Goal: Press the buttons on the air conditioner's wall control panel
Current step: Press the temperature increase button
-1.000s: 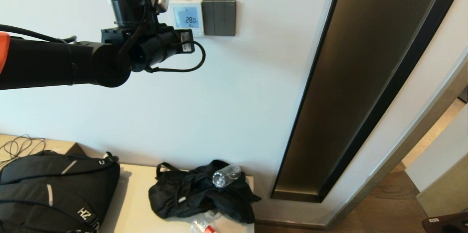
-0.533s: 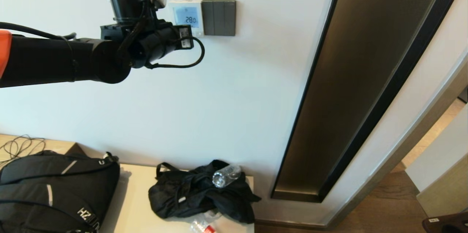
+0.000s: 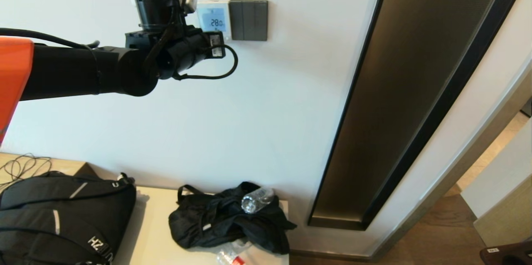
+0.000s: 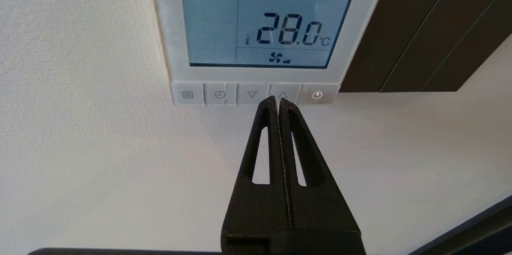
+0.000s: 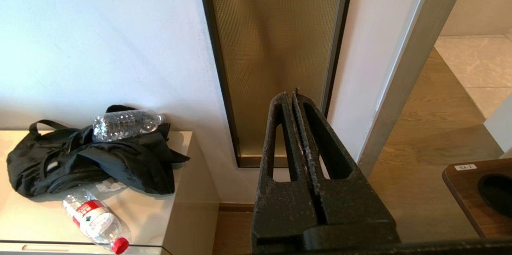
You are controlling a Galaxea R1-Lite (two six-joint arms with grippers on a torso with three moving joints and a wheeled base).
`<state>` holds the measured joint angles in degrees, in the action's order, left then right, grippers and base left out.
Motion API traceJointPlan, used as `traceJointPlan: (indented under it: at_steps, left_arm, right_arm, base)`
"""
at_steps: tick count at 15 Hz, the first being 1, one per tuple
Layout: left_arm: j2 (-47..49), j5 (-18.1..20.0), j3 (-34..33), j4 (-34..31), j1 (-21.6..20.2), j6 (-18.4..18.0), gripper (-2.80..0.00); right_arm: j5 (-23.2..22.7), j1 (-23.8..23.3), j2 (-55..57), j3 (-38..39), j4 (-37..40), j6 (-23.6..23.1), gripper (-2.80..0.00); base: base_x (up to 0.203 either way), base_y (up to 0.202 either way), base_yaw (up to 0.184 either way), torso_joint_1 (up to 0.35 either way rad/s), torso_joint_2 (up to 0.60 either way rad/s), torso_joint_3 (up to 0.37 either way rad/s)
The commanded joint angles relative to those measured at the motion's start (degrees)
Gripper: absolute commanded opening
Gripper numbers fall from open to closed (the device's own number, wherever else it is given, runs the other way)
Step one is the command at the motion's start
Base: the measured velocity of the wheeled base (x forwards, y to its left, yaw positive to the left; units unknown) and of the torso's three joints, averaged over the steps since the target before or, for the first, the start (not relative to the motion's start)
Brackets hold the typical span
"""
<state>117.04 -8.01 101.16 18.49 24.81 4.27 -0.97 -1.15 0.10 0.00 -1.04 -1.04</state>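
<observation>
The white air conditioner control panel (image 3: 214, 17) hangs on the wall, its lit screen (image 4: 272, 19) reading 28.0 °C. Below the screen runs a row of several buttons: menu, clock, down arrow (image 4: 252, 94), up arrow (image 4: 285, 94) and power (image 4: 317, 95). My left gripper (image 4: 277, 100) is shut and empty, its tips at the lower edge of the row at the up arrow button. In the head view the left wrist covers the panel's left and lower part. My right gripper (image 5: 291, 95) is shut and empty, parked low away from the wall.
A dark grey switch plate (image 3: 248, 20) sits right beside the panel. Below, a cabinet (image 3: 153, 231) holds a black backpack (image 3: 62, 219), a black bag (image 3: 224, 219) and plastic bottles (image 3: 257, 200). A dark tall glass panel (image 3: 399, 90) stands to the right.
My left arm has moved right, so the wrist covers more of the panel's left side. The display still reads 28.0.
</observation>
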Motion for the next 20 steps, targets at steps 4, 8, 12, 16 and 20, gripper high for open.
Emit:
traceJointPlan:
  at_steps: [4,8,12,16,20]
  left_arm:
    - [1.3,-0.1,1.6,-0.2,0.5,0.0,-2.80]
    - [2.5,-0.1,2.2,-0.2,0.5,0.0,-2.80]
    - [4.1,-0.1,3.5,-0.2,0.5,0.0,-2.80]
    - [4.7,-0.1,5.5,-1.5,0.5,0.0,-2.80]
    - [3.2,-0.2,4.2,-1.0,0.5,0.1,-2.80]
  right_arm:
    - [0.0,0.0,0.0,0.0,0.0,0.0,-2.80]
    - [0.0,0.0,0.0,0.1,0.0,0.0,-2.80]
    - [0.0,0.0,0.1,0.1,0.0,0.0,-2.80]
    - [-0.1,0.0,0.0,0.1,0.0,0.0,-2.80]
    - [-0.1,0.0,0.0,0.1,0.0,0.0,-2.80]
  base:
    - [0.000,0.000,0.000,0.000,0.00,0.000]
    - [0.000,0.000,0.000,0.000,0.00,0.000]
    - [0.000,0.000,0.000,0.000,0.00,0.000]
    - [0.000,0.000,0.000,0.000,0.00,0.000]
    - [0.000,0.000,0.000,0.000,0.00,0.000]
